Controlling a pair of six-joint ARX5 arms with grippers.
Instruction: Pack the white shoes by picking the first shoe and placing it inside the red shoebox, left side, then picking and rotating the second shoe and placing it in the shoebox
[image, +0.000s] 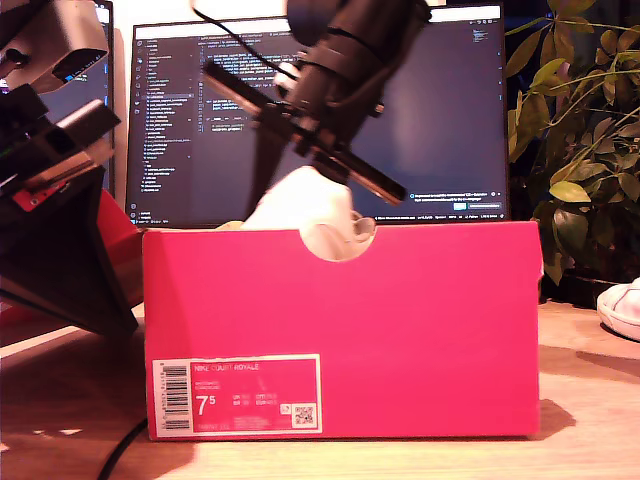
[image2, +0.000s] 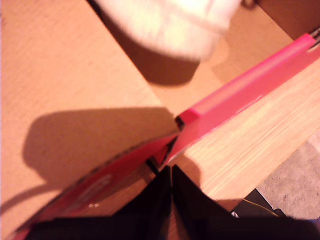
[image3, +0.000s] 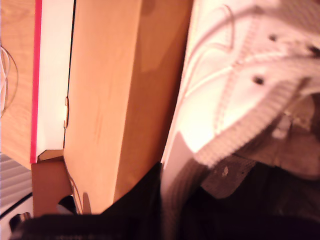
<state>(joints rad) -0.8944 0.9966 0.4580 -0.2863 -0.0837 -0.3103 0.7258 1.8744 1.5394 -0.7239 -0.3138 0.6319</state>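
Observation:
The red shoebox (image: 400, 330) stands in the middle of the exterior view, its notch and label facing the camera. One white shoe (image: 300, 205) hangs over the box just behind the notch, with my second gripper (image: 340, 195) shut on its collar from above. The second wrist view shows the shoe's laces (image3: 225, 85) beside the box's brown inside and red edge (image3: 36, 75). My first gripper (image2: 171, 172) is shut, its tips at the box's corner (image2: 240, 92) on the exterior view's left (image: 110, 300). The other white shoe (image: 625, 308) lies at the exterior view's right edge.
A monitor (image: 440, 120) with code stands behind the box. A leafy plant (image: 580, 150) fills the exterior view's right back. A black cable (image: 120, 450) runs over the wooden table (image: 590, 420) at the exterior view's lower left.

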